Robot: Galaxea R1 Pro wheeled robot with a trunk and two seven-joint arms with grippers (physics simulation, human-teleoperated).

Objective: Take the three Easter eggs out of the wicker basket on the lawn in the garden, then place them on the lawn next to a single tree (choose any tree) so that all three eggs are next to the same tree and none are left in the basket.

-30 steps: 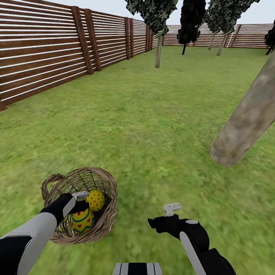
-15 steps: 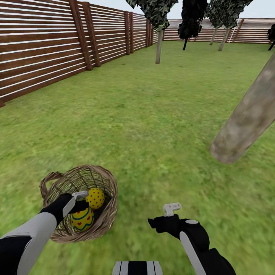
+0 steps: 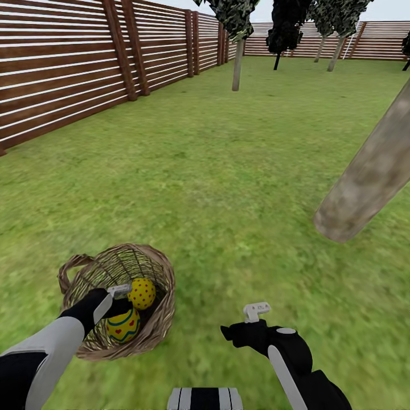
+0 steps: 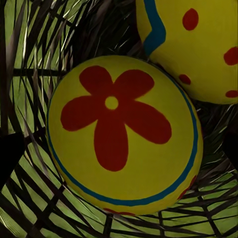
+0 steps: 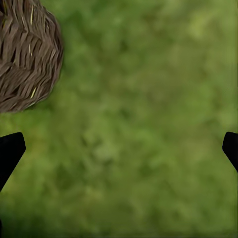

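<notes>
The wicker basket [image 3: 162,285] lies on the lawn [image 3: 228,171] at the lower left. Inside it I see a red-dotted yellow Easter egg [image 3: 142,292] and a banded one with red hearts [image 3: 123,326]. My left gripper [image 3: 117,303] reaches into the basket between them. In the left wrist view it is open [image 4: 119,148], with an egg's red-flower end [image 4: 124,134] close between the fingers and the dotted egg [image 4: 198,44] beside it. My right gripper [image 3: 250,326] hovers open over grass, right of the basket. The tree trunk [image 3: 370,171] leans at the right.
A brown slat fence [image 3: 62,74] runs along the left and far side. Thin-trunked trees [image 3: 237,62] and dark ones [image 3: 282,34] stand far back. In the right wrist view the basket's rim [image 5: 25,54] sits near open grass [image 5: 139,129].
The whole picture has slid a little, so the camera moved. Both arms hold the same pose and the eggs stay in the basket.
</notes>
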